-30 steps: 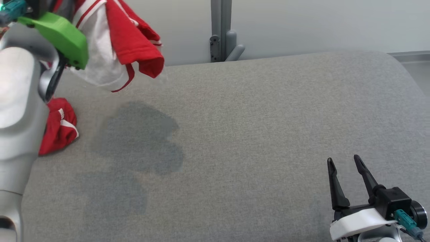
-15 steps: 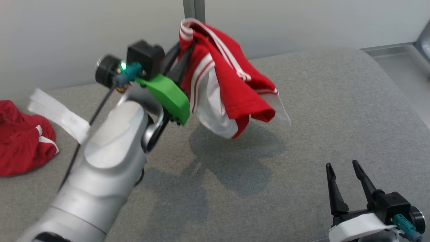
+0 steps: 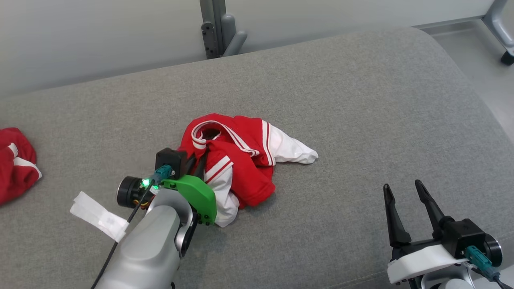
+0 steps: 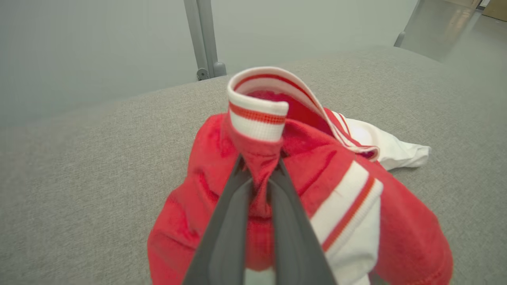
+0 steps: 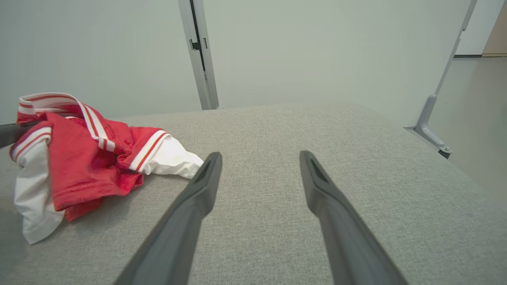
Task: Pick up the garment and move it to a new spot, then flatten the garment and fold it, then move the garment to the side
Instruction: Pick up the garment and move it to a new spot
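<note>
A red and white garment (image 3: 241, 160) with striped trim lies crumpled on the middle of the grey padded table (image 3: 361, 100). My left gripper (image 3: 199, 157) is shut on a red fold near its striped collar (image 4: 257, 114); the two fingers pinch the cloth in the left wrist view, garment (image 4: 317, 190) bunched around them. A white sleeve (image 3: 293, 150) points right. My right gripper (image 3: 401, 186) stands open and empty near the table's front right, apart from the garment (image 5: 79, 158), which lies to its left in the right wrist view.
A second red garment (image 3: 14, 164) lies at the table's far left edge. A grey metal post (image 3: 217, 28) stands behind the table. The floor (image 3: 478, 52) drops off past the table's right edge. Bare grey surface spreads to the right of the garment.
My left gripper has come down with the garment from the air onto the middle of the table, where the cloth now rests. The head camera has shifted. The right gripper stays open.
</note>
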